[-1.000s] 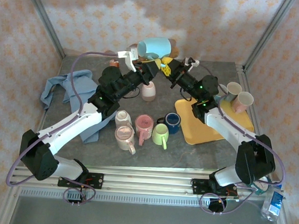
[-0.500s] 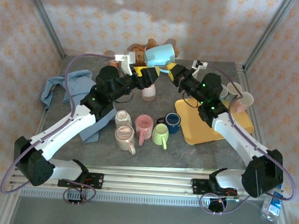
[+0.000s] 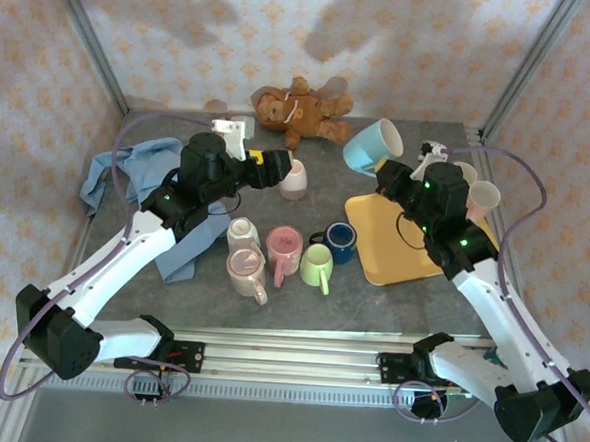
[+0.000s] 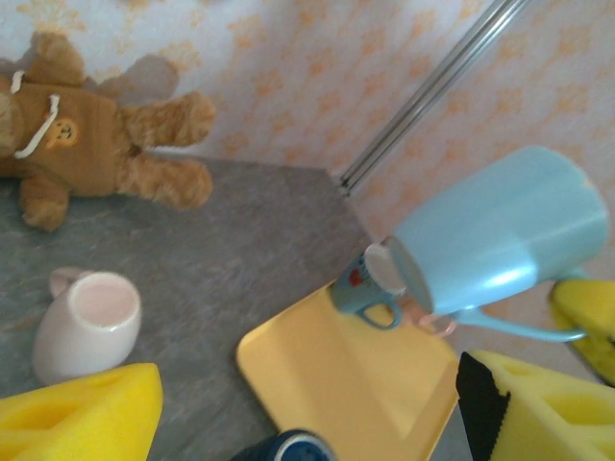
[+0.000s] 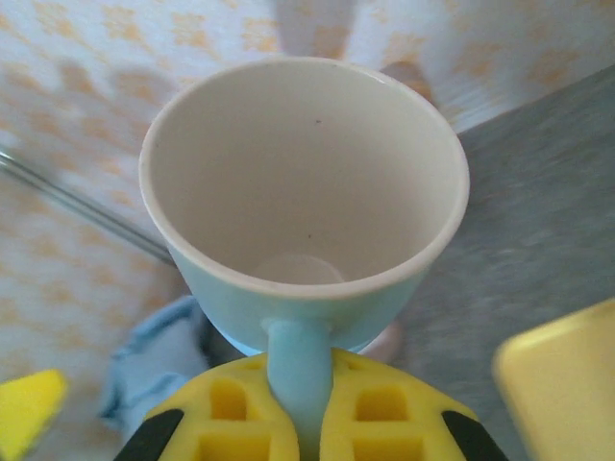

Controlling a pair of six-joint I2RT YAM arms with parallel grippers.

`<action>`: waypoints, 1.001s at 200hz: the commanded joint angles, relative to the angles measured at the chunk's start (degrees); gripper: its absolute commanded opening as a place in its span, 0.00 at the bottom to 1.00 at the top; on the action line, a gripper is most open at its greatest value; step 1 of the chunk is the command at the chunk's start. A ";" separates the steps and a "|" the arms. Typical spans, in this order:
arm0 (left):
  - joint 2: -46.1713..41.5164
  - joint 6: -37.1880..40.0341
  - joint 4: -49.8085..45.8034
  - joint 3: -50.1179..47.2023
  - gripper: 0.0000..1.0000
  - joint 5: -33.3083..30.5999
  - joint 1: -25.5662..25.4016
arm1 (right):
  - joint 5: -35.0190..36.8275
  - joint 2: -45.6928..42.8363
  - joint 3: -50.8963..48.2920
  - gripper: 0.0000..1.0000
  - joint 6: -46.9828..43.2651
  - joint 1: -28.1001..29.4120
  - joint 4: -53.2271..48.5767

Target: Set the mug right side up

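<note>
Mug [image 3: 373,146], light blue, aloft over the far part of the tabletop [image 3: 390,302], just beyond the far left corner of the yellow tray [image 3: 378,256] and right of the teddy bear [image 3: 297,109]. Pinched by its handle [image 5: 298,379] between the closed right jaws, mouth tipped up and away rather than down. Held that way, presumably, so that the base can go down first. Tilted, not upright. From the left wrist, seen hanging clear above the tray and touching nothing below.

Left jaws spread wide and empty, high above the pale pink mug [image 3: 294,179]. Kept well apart from the blue one, probably to leave the right arm [image 3: 472,272] room.

Judged nearly done. Needs levelling and setting down.
</note>
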 commanded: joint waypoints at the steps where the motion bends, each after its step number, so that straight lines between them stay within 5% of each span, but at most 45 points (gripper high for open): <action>1: -1.17 5.66 -6.06 0.17 0.81 -0.31 0.42 | 10.41 -3.91 -2.43 0.00 -14.03 -0.17 -1.84; 83: 0.82 10.43 -8.80 0.18 0.81 1.23 0.48 | 23.53 1.21 -10.36 0.00 -30.62 -0.74 1.23; 200: 4.01 13.19 -12.56 0.55 0.81 2.63 0.50 | 15.04 10.67 -20.55 0.00 -35.79 -9.96 20.65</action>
